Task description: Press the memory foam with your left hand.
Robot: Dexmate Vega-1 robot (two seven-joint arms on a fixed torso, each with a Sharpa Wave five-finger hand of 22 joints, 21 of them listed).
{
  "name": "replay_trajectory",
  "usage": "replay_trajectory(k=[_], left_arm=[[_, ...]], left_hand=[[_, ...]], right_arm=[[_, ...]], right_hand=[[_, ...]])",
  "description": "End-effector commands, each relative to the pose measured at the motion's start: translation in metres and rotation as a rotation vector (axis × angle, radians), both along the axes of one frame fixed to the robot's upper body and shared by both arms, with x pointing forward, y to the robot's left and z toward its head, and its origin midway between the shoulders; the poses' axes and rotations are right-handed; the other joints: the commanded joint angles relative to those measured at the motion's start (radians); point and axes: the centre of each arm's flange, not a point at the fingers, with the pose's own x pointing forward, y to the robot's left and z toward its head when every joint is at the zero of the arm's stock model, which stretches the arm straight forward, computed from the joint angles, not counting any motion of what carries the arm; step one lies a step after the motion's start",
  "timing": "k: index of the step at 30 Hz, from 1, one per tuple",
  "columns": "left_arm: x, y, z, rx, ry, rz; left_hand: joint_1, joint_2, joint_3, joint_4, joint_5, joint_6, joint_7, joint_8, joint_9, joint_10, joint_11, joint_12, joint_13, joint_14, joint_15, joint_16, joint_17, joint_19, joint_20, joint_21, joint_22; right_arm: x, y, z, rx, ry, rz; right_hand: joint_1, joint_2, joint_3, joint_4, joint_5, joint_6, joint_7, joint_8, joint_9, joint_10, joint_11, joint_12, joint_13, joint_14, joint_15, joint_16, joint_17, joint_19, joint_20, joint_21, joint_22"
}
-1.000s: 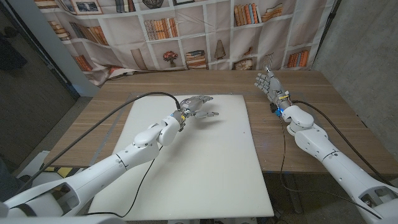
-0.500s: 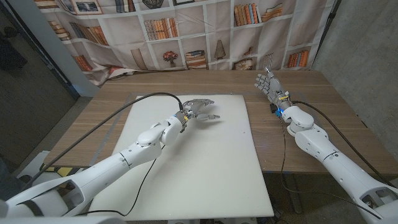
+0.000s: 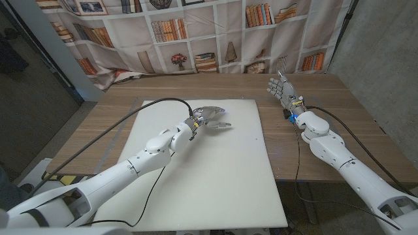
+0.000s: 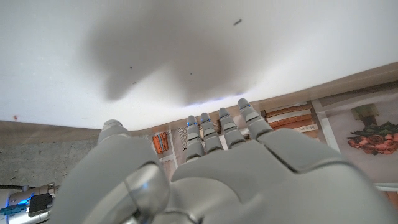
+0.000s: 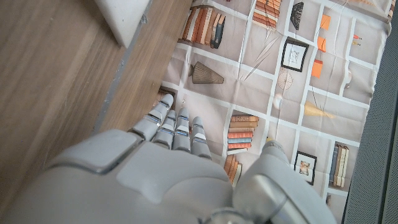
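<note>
A large white slab of memory foam lies on the wooden table. My left hand hovers just over the far part of the foam, palm down, fingers spread and holding nothing. In the left wrist view the palm of my left hand is seen with its fingers stretched out over the foam, casting a soft shadow on it. My right hand stands upright over the bare table to the right of the foam, fingers apart and empty; its palm shows in the right wrist view.
A bookshelf-print curtain hangs behind the table. A black cable runs from the left arm across the foam's far left corner. A foam corner shows in the right wrist view. Bare wood lies around the foam.
My left hand has crept a little to the right and lower over the foam's far part. The right hand has stayed put.
</note>
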Motion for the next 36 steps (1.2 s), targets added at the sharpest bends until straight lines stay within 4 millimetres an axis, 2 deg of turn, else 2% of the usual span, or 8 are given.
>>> replay_trajectory(k=[1, 21, 36], left_arm=[[0.005, 0.003, -0.001, -0.012, 0.044, 0.001], [0.006, -0.002, 0.000, 0.059, 0.034, 0.042], [0.017, -0.008, -0.016, 0.059, 0.080, 0.058]], left_hand=[[0.001, -0.006, -0.011, -0.001, 0.002, 0.011, 0.009, 0.004, 0.001, 0.008, 0.002, 0.005, 0.004, 0.008, -0.004, 0.004, 0.002, 0.002, -0.005, 0.005, 0.002], [0.009, -0.002, -0.014, -0.002, 0.004, 0.055, 0.014, 0.015, 0.001, 0.045, -0.003, 0.015, 0.003, 0.044, -0.026, 0.013, 0.001, 0.021, -0.022, 0.012, 0.002], [0.016, 0.000, -0.014, -0.005, 0.005, 0.064, 0.016, 0.016, 0.001, 0.055, 0.000, 0.015, 0.003, 0.049, -0.028, 0.012, 0.000, 0.029, -0.040, 0.015, 0.002]], right_arm=[[0.000, 0.000, 0.001, -0.004, 0.004, 0.003], [0.002, 0.002, 0.003, -0.011, 0.006, 0.009], [0.003, -0.001, -0.001, -0.003, 0.020, 0.003]], right_hand=[[0.007, 0.003, 0.003, -0.006, 0.001, 0.006, 0.001, 0.001, 0.006, 0.009, 0.003, -0.004, 0.001, 0.006, 0.002, -0.002, 0.002, 0.010, -0.005, -0.004, 0.002], [0.008, 0.005, 0.004, -0.008, 0.001, 0.007, 0.001, 0.001, 0.006, 0.010, 0.003, -0.004, 0.001, 0.008, 0.003, -0.002, 0.002, 0.011, -0.005, -0.006, 0.002], [0.010, 0.008, 0.006, -0.010, 0.001, 0.006, 0.001, 0.000, 0.006, 0.009, 0.003, -0.005, 0.001, 0.008, 0.002, -0.002, 0.002, 0.011, -0.005, -0.007, 0.002]])
